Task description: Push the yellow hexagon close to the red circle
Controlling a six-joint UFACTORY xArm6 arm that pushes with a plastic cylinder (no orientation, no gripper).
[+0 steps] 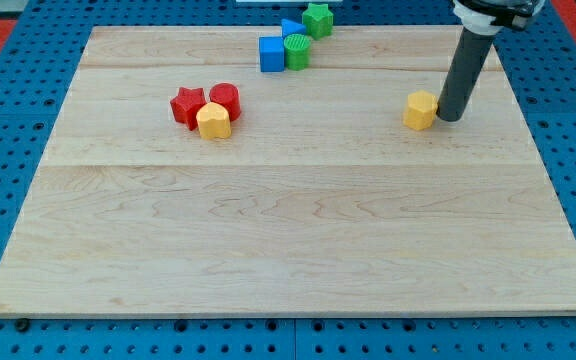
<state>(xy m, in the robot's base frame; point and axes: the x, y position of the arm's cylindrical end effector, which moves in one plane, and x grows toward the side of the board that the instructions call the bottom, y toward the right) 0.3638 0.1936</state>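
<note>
My tip (449,117), a bare rod with no end effector to clench, touches a yellow block (420,110) at right; yellow heart (213,121) abuts red circle (225,99) on the pale wood counter (288,240)

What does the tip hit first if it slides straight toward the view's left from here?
My tip sits just right of the yellow block, seemingly touching it, so that goes first. Farther left lie the yellow heart and red circle.

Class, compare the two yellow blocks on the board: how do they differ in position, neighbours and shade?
The yellow block by the reds touches the red circle and red star, left of centre; the yellow block by the rod sits alone at the view's right, my tip against its right side. The right one looks more orange. Both are small and chunky.
</note>
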